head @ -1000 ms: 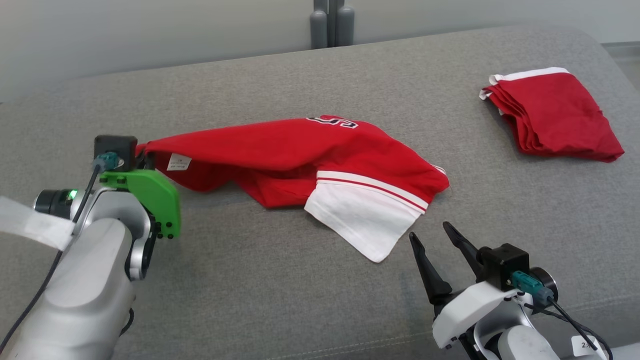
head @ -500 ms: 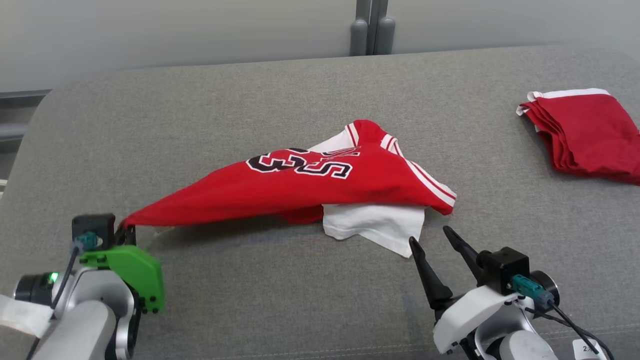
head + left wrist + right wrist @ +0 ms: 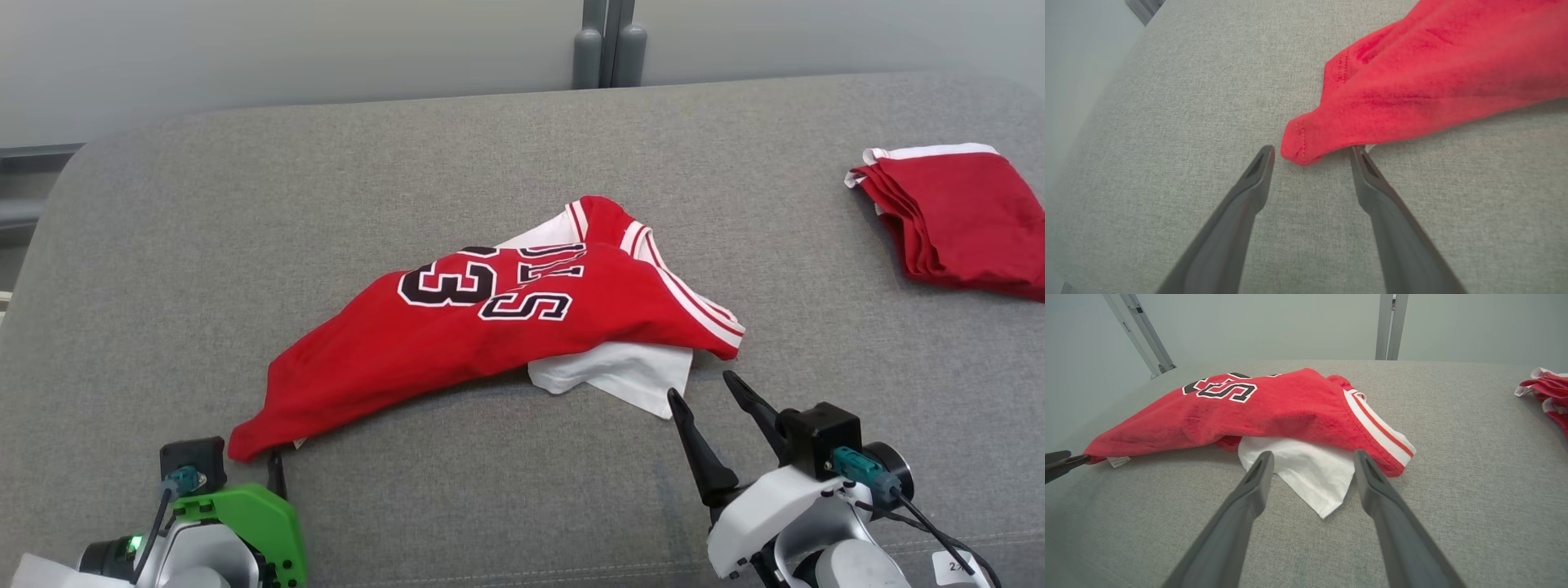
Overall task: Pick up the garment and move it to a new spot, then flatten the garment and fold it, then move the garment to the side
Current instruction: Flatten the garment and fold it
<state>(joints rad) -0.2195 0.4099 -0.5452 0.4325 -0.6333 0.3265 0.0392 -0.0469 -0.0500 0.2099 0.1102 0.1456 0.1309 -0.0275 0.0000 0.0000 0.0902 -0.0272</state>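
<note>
A red garment with black-and-white lettering and a white sleeve lies crumpled in the middle of the grey cushion. My left gripper is open at the lower left. In the left wrist view the garment's red corner rests on the cushion just beyond the left gripper, at the spread fingertips, not pinched. My right gripper stands open just in front of the white sleeve. In the right wrist view the right gripper points at the white part of the garment and holds nothing.
A second red garment, folded, lies at the far right of the cushion; its edge shows in the right wrist view. Two grey posts stand behind the back edge. Bare cushion lies to the left and in front.
My left gripper has opened and let go of the garment's corner, which dropped onto the cushion. The left arm has drawn back toward the near edge. The right arm stayed put.
</note>
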